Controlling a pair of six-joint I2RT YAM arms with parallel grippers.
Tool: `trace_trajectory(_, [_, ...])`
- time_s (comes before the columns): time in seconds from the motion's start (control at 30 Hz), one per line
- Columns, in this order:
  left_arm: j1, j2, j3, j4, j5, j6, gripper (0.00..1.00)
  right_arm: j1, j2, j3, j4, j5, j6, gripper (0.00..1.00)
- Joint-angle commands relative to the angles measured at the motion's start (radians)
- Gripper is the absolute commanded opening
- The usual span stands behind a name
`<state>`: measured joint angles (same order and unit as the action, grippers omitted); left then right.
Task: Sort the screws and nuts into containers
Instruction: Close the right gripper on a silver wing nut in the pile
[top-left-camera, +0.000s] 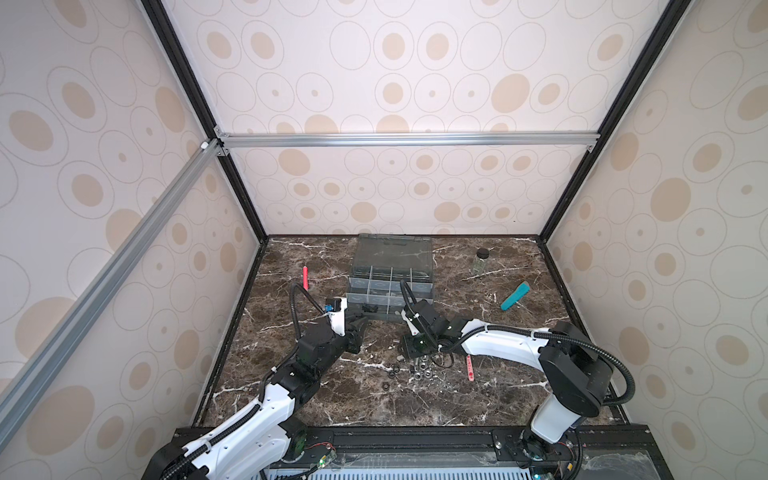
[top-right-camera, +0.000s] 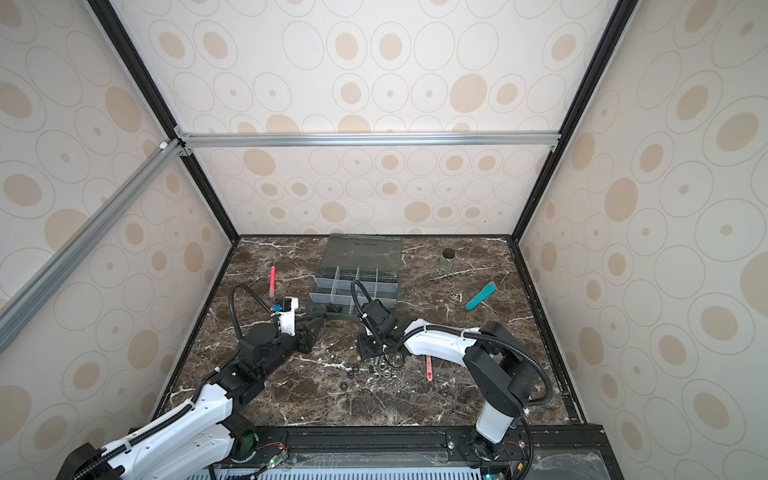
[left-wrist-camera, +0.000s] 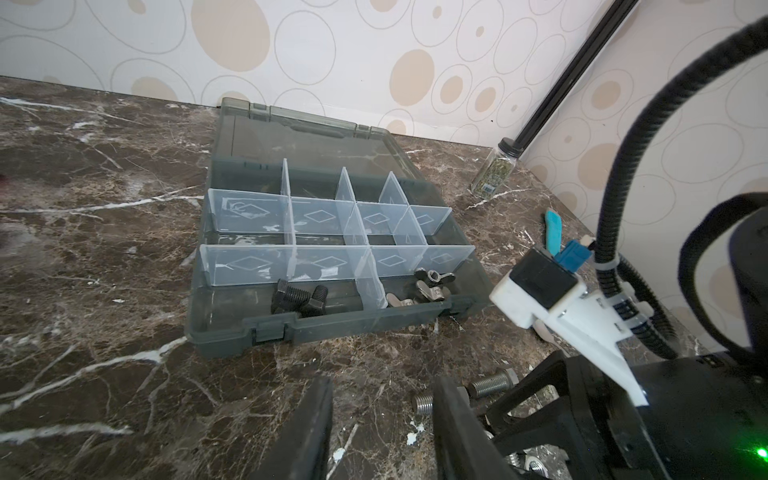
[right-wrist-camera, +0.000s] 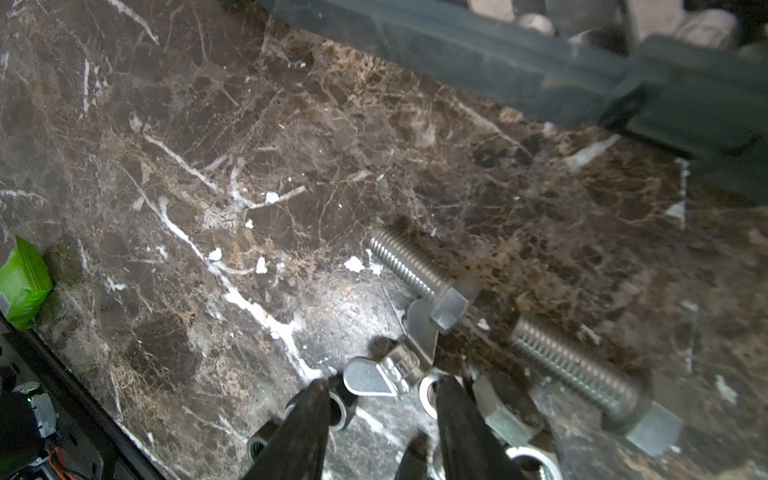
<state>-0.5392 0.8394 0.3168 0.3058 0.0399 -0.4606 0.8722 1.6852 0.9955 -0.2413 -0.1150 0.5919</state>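
Bracketing a wing nut (right-wrist-camera: 386, 374), right gripper (right-wrist-camera: 382, 383) half-parted, hold unclear; left gripper (left-wrist-camera: 382, 382) parted, empty; containers (left-wrist-camera: 324, 328) barely stocked, most screws (left-wrist-camera: 492, 384), nuts (top-left-camera: 417, 376) loose.

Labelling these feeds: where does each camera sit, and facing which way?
Top views: above the robot's base, looking down at table and organizer box; left arm, right arm show.
Left wrist: on left arm, facing organizer box; left gripper, right arm show.
Right wrist: low over table, facing silver screws, wing nut; right gripper shows.
Shared: both wrist views catch silver screws and organizer box front wall.
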Motion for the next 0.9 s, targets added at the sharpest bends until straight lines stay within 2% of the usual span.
trace_trajectory(0.0, [0.003,-0.012,0.001,0.030,-0.011,-0.021,0.41,0.009,0.020,0.024,-0.009,-0.005,0.016,0.46])
trace_trajectory(0.37, [0.002,0.010,-0.019,0.085,0.014,-0.052,0.41,0.016,0.053,0.035,-0.012,-0.008,0.027,0.46])
trace_trajectory(0.87, [0.002,0.001,-0.032,0.074,0.012,-0.056,0.42,0.034,0.116,0.076,-0.005,-0.023,0.025,0.46])
